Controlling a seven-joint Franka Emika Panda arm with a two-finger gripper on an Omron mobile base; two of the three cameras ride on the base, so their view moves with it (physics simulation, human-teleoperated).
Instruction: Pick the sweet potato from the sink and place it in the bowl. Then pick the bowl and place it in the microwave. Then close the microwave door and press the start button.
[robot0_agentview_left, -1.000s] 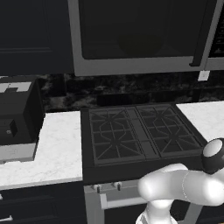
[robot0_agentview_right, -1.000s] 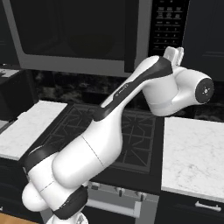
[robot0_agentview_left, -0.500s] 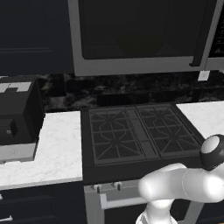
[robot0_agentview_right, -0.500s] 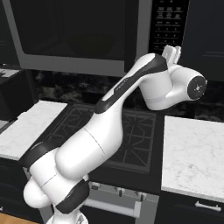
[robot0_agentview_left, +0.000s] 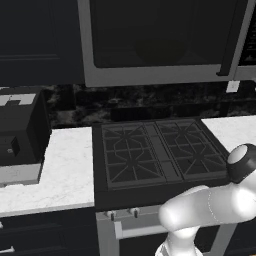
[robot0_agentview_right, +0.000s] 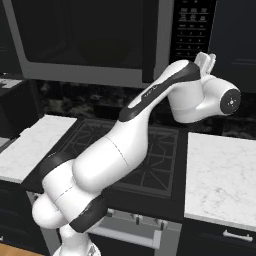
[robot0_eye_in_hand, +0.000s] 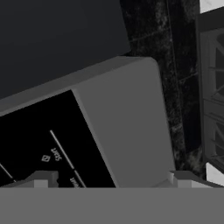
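Note:
The microwave (robot0_agentview_left: 150, 75) hangs above the stove, and its door (robot0_agentview_left: 160, 30) with the big dark window sits flush in the grey frame. The dark control strip (robot0_agentview_right: 192, 30) runs down its right side. My arm reaches up to that strip, with the hand (robot0_agentview_right: 205, 60) close against its lower end. In the hand view my gripper (robot0_eye_in_hand: 113, 179) stands open in front of the strip's bottom corner (robot0_eye_in_hand: 43, 140), where a small start label (robot0_eye_in_hand: 54, 154) shows, and nothing is between the fingertips. The sweet potato and the sink are out of view; the bowl shows faintly through the microwave's dark window.
A black gas stove (robot0_agentview_left: 155, 150) lies below the microwave, with an oven handle (robot0_agentview_left: 135, 230) at its front. White marble counters flank it on the left (robot0_agentview_left: 65, 165) and right (robot0_agentview_right: 225, 170). A black boxy appliance (robot0_agentview_left: 20, 130) stands on the left counter.
The arm has shifted only slightly near the control strip, its dark elbow joint rising a little in the left base view. The gripper has stayed open.

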